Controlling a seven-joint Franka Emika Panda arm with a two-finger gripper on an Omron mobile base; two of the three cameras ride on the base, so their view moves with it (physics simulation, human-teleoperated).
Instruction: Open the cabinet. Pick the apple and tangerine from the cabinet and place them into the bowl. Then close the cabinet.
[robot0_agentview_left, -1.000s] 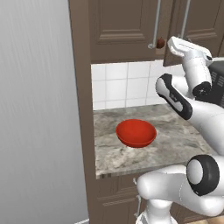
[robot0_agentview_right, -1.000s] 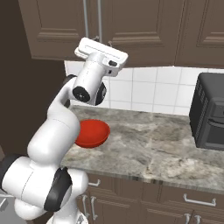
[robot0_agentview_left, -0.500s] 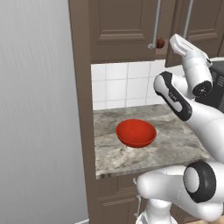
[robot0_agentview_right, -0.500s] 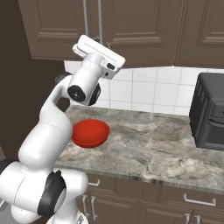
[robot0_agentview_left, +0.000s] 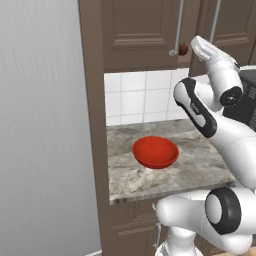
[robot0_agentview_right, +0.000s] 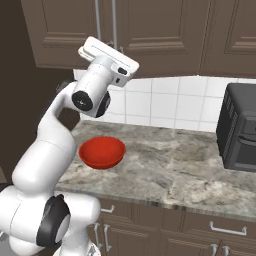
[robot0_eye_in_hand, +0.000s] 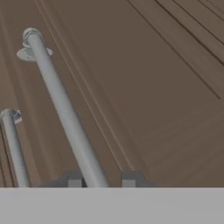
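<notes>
At the bottom of the hand view, the gripper (robot0_eye_in_hand: 101, 180) straddles a silver handle (robot0_eye_in_hand: 61, 105); its two dark fingertips (robot0_eye_in_hand: 74, 179) stand at 7 and 5 o'clock with the bar rising between them toward 11 o'clock. One tip sits right against the bar, while a sliver of brown door shows between the bar and the other tip. So the fingers are close around the handle, but I cannot tell if they are pinching it. A second handle (robot0_eye_in_hand: 13, 148) runs parallel at 9 o'clock, just beside the first.

Nearest the base in the right base view are the base cabinets (robot0_agentview_right: 200, 230) with short handles. Above them lies the counter (robot0_agentview_right: 175, 170), mottled grey stone. The bowl (robot0_agentview_right: 102, 151), glossy red, sits upright on the counter at 9 o'clock from its middle, under the raised arm, with nothing in it that I can make out. A black oven (robot0_agentview_right: 240, 130) stands on the counter at 3 o'clock, well apart from the bowl.

Behind the counter is a white tile wall (robot0_agentview_right: 150, 105). Over it, at 12 o'clock, hangs the cabinet (robot0_agentview_right: 160, 35), with the left dark brown door closed and the right one slightly ajar. The arm's hand is up against the lower end of the door handles
</notes>
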